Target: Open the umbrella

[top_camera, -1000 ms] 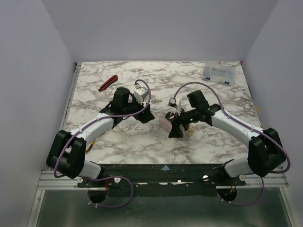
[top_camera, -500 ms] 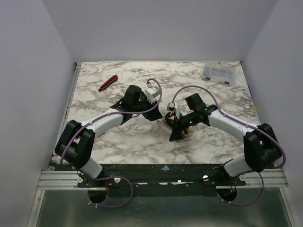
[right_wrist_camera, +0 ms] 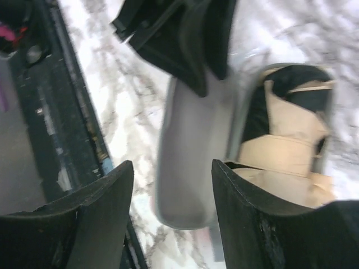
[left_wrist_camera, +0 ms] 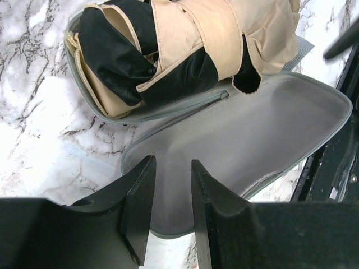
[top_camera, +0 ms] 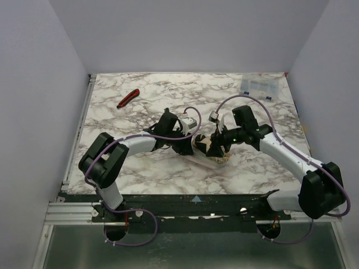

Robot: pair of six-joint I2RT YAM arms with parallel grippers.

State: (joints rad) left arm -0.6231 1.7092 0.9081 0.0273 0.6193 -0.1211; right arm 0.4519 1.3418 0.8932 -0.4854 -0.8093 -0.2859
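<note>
Since the folded umbrella (left_wrist_camera: 185, 50) sits in its open case (left_wrist_camera: 185, 105), we should pin the lid (left_wrist_camera: 269, 134) w/ the left gripper (left_wrist_camera: 173, 165), jaws narrowly apart, & lift w/ the right gripper (right_wrist_camera: 171, 168), spread wide.

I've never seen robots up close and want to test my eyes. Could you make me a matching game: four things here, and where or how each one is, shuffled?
Things:
1. umbrella
2. red-and-black tool
3. clear box
4. right gripper

Places or states:
A. far right corner of the table
B. open, nothing between its fingers
C. folded, lying in the open grey case
D. far left part of the table

Pairs: 1-C, 2-D, 3-A, 4-B
</note>
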